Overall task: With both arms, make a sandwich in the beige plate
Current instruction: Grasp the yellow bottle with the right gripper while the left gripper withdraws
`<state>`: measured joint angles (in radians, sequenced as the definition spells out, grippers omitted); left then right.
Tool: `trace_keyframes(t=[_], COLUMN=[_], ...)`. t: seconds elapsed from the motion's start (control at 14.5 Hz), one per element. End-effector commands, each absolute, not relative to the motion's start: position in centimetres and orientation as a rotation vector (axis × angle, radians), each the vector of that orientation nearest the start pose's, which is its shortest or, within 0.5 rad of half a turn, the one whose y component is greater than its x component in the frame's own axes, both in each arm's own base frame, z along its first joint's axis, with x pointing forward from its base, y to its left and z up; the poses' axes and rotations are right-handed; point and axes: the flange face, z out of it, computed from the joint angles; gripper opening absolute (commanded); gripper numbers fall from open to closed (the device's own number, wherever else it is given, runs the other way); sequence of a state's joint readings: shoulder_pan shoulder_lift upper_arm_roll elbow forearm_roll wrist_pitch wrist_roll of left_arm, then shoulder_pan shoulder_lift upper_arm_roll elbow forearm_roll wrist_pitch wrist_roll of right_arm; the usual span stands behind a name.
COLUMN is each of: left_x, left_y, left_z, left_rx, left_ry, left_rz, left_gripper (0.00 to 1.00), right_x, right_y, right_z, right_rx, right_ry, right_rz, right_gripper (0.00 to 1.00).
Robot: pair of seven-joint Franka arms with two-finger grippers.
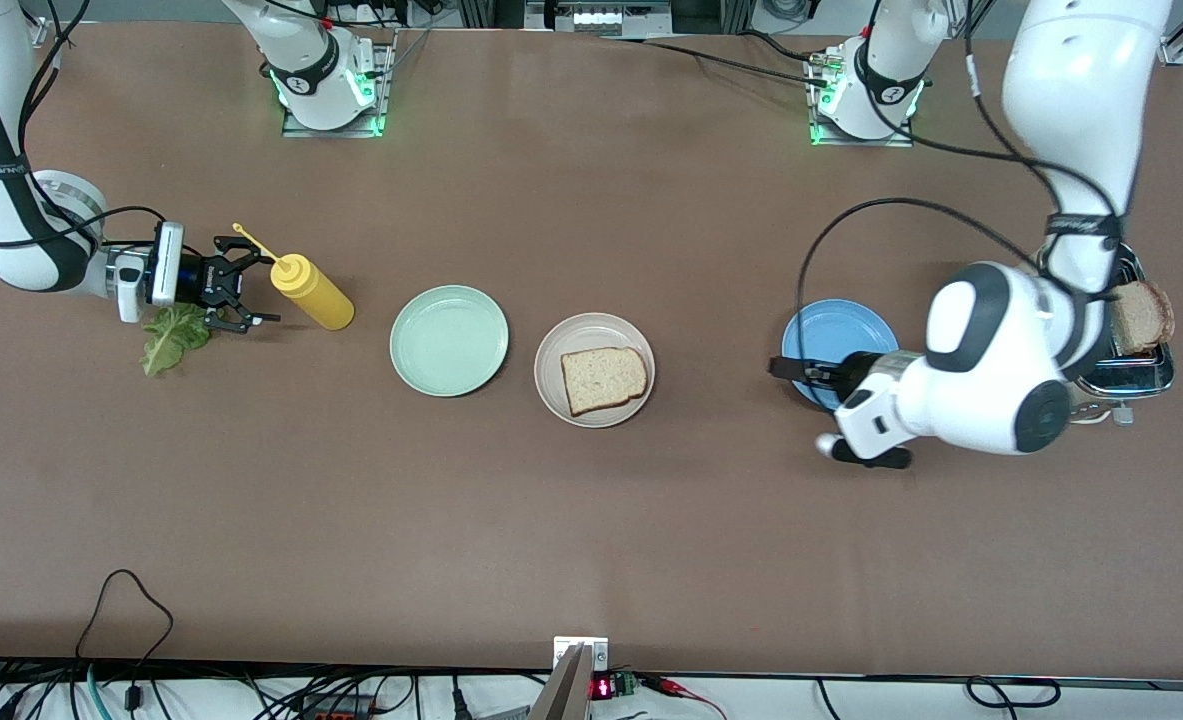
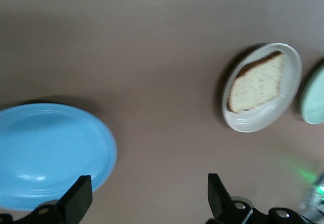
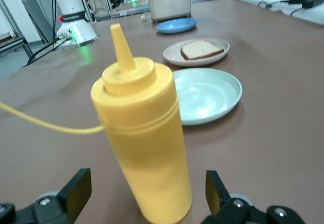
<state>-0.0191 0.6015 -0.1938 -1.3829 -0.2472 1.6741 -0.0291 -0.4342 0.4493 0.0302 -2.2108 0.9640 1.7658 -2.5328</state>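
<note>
Round pale beige plate [image 1: 551, 395] at mid-table holds one square light-brown bread slice [image 1: 603, 380]. Left gripper [image 1: 801, 372], jaws spread and empty, hovers over the round blue plate [image 1: 841, 325]. Right gripper [image 1: 241, 295], likewise spread and empty, sits beside the crinkled green lettuce leaf [image 1: 173, 338]. Judged step: first slice placed; yellow bottle pickup follows.

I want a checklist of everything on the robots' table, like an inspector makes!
Surface: brown table, bare between the items.
Job's things: beige plate holds one bread slice; second bread slice in the toaster; lettuce leaf and yellow squeeze bottle on the table.
Clutter: mint-green plate, blue plate.
Hands: left hand open over the blue plate; right hand open beside the bottle, over the lettuce.
Cables: black cables along the table edge.
Surroundings: a chair and other benches beyond the table.
</note>
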Motion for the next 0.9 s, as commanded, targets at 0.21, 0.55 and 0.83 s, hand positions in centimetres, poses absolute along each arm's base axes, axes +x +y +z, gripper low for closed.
trace_keyframes(t=[0.21, 0.55, 0.83], left_x=[66.6, 65.3, 62.0], left_y=[-4.7, -3.2, -1.0], left_z=[46.2, 55.3, 59.0], left_rx=[-3.158, -3.110, -3.133], left_ry=[0.132, 0.034, -0.032], left_rz=[0.211, -0.072, 0.012], left_gripper=[1.00, 1.00, 1.00], right_x=[46.1, 46.3, 46.7], right_y=[-10.0, -9.0, -8.1], right_z=[14.8, 14.3, 14.3], right_rx=[-1.522, -1.514, -1.511], right_ry=[-1.372, -1.363, -1.374], right_rz=[-0.926, -0.929, -0.926], right_gripper=[1.00, 1.00, 0.37])
